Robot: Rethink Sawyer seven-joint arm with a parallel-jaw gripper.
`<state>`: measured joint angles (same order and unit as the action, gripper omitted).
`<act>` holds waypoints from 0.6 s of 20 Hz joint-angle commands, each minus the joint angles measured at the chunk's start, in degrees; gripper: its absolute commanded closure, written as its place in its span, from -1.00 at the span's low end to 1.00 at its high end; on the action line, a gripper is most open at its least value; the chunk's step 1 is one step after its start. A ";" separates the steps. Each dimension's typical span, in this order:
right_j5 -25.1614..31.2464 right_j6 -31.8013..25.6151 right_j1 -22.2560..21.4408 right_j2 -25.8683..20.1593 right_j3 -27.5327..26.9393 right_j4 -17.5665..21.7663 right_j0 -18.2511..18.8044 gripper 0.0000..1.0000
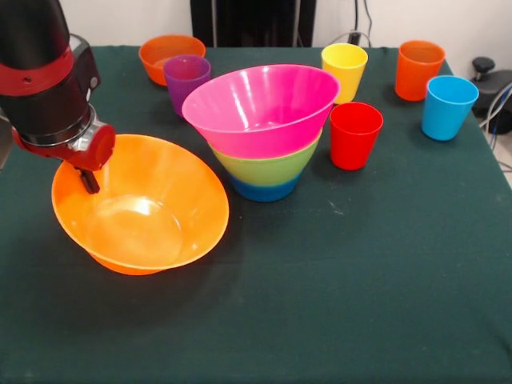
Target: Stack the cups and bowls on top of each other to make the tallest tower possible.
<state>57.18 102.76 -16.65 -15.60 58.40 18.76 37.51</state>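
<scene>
Dark green cloth covers the table, where I judge the tower (264,132) half built, pink on green on blue, while my gripper (86,174) pinches the large glossy orange plastic bowl's (140,204) left rim, five tumblers and the far small orange bowl (164,52) unstacked.

Black arm (36,72), red bands

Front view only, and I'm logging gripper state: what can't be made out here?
- Gripper: one dark fingertip shows inside the large orange bowl; the arm hides the rest, so open or shut is unclear.
- Small orange bowl: partly behind the purple cup.
- Blue bowl: mostly covered by the green bowl.
</scene>
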 commanded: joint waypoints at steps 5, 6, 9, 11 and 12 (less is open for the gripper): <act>4.30 -7.83 -9.47 -1.36 10.33 1.02 -2.59 1.00; 5.88 -7.31 -11.08 -1.03 10.77 0.70 -3.01 1.00; 9.18 -6.12 -15.08 -0.49 12.44 -0.18 -3.87 1.00; 9.81 -4.86 -17.15 -0.70 14.43 -1.47 -3.80 1.00; 10.38 -4.12 -17.79 -0.63 15.00 -1.92 -3.91 1.00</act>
<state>59.17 102.76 -26.01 -14.98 66.11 18.46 36.52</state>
